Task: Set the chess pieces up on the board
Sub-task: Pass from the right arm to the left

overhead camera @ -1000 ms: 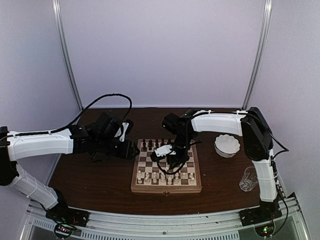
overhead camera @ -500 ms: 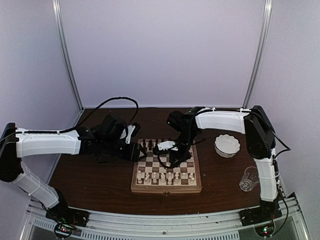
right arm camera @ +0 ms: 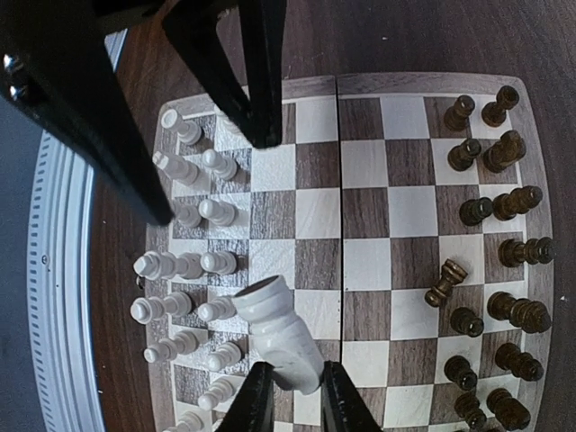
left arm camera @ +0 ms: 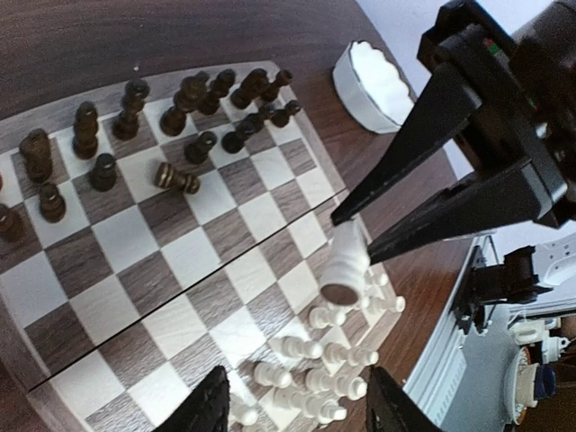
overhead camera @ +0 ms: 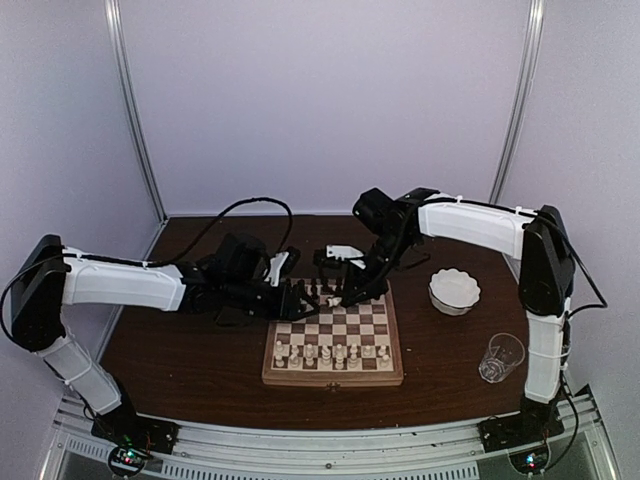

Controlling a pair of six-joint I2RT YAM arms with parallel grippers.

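Reaching from 1 o'clock, our right gripper point(right arm camera: 292, 398) grasps 1 cream-white turned chess piece point(right arm camera: 279, 328) above the checked wooden board point(right arm camera: 405, 209); our left gripper point(left arm camera: 297, 400) hangs released at the board's 10 o'clock.

Board point(overhead camera: 333, 379): square, wooden, light and dark brown checks, tan border, lying flat.
Dark pieces point(overhead camera: 308, 290): upright in rows along its 12 o'clock edge; one dark piece point(left arm camera: 175, 178) lies toppled just ahead of them.
White pieces point(overhead camera: 330, 353): upright in rows at 6 o'clock.
One white piece point(left arm camera: 346, 263): tilted, above mid-board, clamped in the right pincer point(left arm camera: 355, 238).
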